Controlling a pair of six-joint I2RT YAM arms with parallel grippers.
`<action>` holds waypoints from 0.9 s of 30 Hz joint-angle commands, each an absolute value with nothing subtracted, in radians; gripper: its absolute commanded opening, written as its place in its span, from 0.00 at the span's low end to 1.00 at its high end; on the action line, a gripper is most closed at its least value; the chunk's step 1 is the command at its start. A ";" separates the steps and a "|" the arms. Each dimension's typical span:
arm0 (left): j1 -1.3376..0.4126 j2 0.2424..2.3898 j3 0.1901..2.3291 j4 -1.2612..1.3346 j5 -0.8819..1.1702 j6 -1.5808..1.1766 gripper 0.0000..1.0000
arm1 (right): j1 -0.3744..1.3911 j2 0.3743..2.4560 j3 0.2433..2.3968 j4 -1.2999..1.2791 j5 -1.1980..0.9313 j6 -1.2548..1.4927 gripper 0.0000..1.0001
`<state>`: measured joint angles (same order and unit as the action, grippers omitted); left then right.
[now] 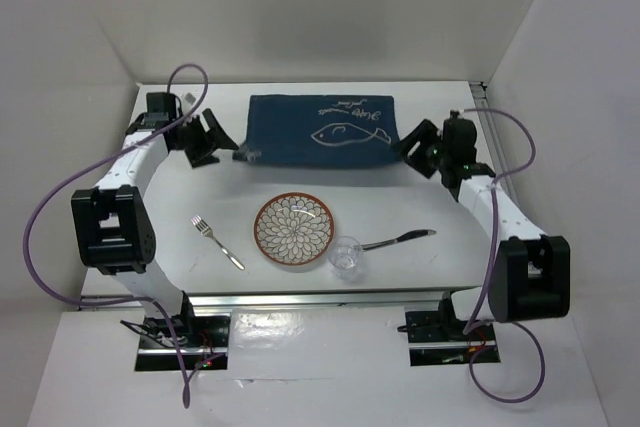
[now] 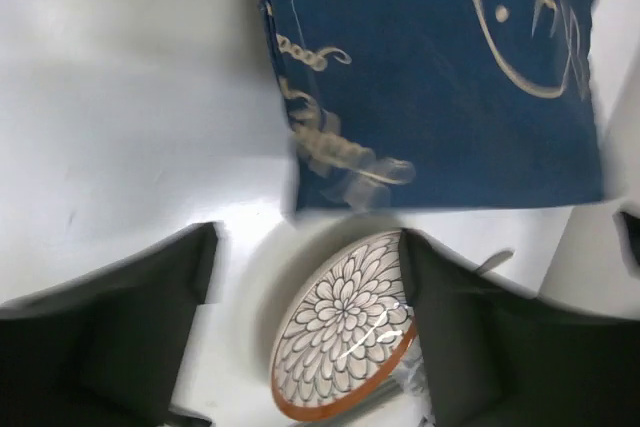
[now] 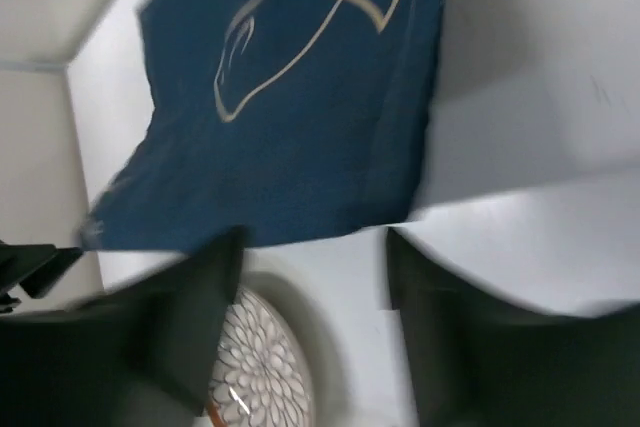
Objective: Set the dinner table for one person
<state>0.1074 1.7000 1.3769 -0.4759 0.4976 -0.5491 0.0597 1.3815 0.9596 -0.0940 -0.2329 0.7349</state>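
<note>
Matte white table, filling the middle of the top view, with a metal rail along its lower edge; plain white walls enclose it at the top, left and right of the frame.

Navy cloth with a white fish drawing, at upper centre of the table, its near edge still in the air.

Left claw, upper left, at the cloth's lower left corner; contact cannot be told. In the blurred left wrist view its fingers stand wide apart with nothing between them.

Right claw, upper right, just beside the cloth's right edge. The right wrist view, also blurred, shows its fingers spread wide and gripping nothing.

Patterned plate with a brown rim, centre of the table, below the cloth.

Clear glass, upright, just beside the plate's lower right rim.

Knife, right of the glass, dark handle pointing right.

Fork, left of the plate and apart from it, lying on a diagonal with its tines toward the upper left.
</note>
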 commanded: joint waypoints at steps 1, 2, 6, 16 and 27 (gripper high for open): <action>0.133 1.652 1.304 -0.532 0.384 -0.537 1.00 | 0.052 1.260 0.844 -0.090 -0.221 0.727 0.80; 0.133 1.652 1.304 -0.578 0.374 -0.537 1.00 | 0.052 1.249 0.844 -0.151 -0.207 0.715 0.88; 0.133 1.629 1.360 -0.676 0.287 -0.505 1.00 | 0.052 1.239 0.885 -0.248 -0.167 0.652 1.00; -0.026 2.012 1.803 -0.788 0.252 -0.514 0.00 | 0.061 1.797 1.394 -0.373 -0.238 0.560 0.00; -0.115 2.186 1.795 -0.736 0.192 -0.566 0.00 | 0.089 2.049 1.431 -0.350 -0.247 0.569 0.00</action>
